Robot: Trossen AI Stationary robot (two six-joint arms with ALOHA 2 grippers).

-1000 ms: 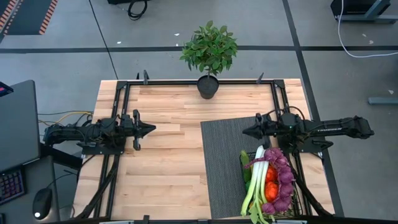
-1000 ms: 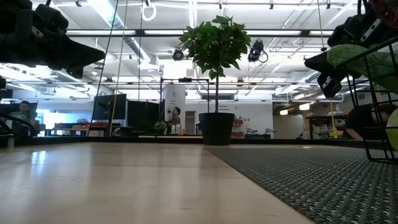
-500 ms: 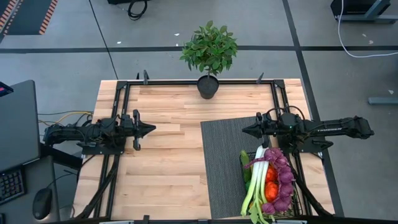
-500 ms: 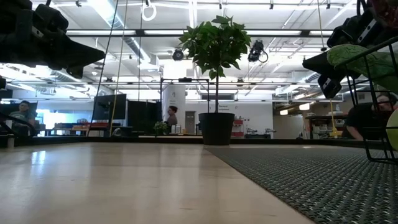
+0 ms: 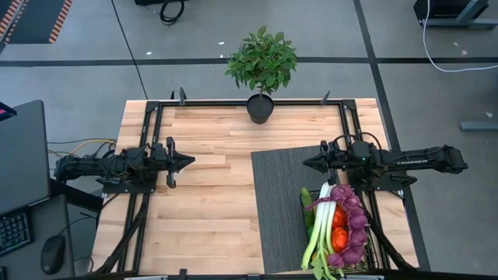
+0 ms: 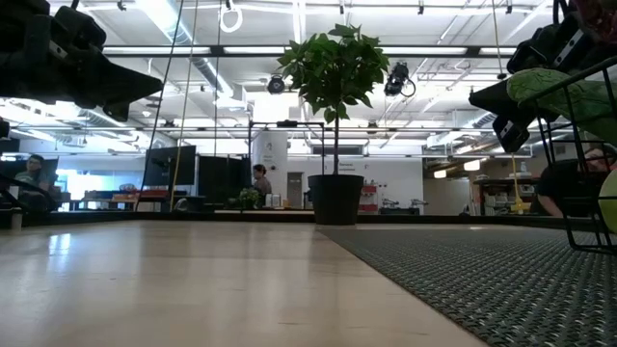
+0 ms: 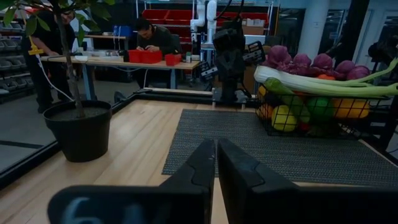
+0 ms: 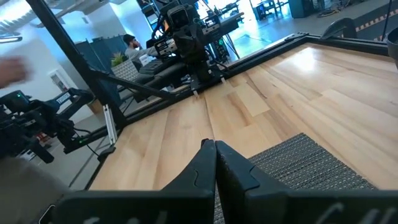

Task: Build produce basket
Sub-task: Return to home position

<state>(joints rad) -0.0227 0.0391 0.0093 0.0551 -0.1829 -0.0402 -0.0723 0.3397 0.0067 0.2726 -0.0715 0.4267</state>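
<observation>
Near right: the basket stands on the grey mat, filled with produce. A leek lies along its left side and purple onions along its right.

Mid-table: the left gripper hangs over the left side of the table, fingers pressed together, holding nothing. The right gripper hangs over the mat's far part, likewise closed and empty.

Far edge: a potted plant.

Buries the floor of the small rectangular black wire-mesh basket, at the table's near right corner, under a long white-green leek and purple onions. Crops that basket at the low view's right edge. Smears a pale shape in the right wrist view past telling.
</observation>
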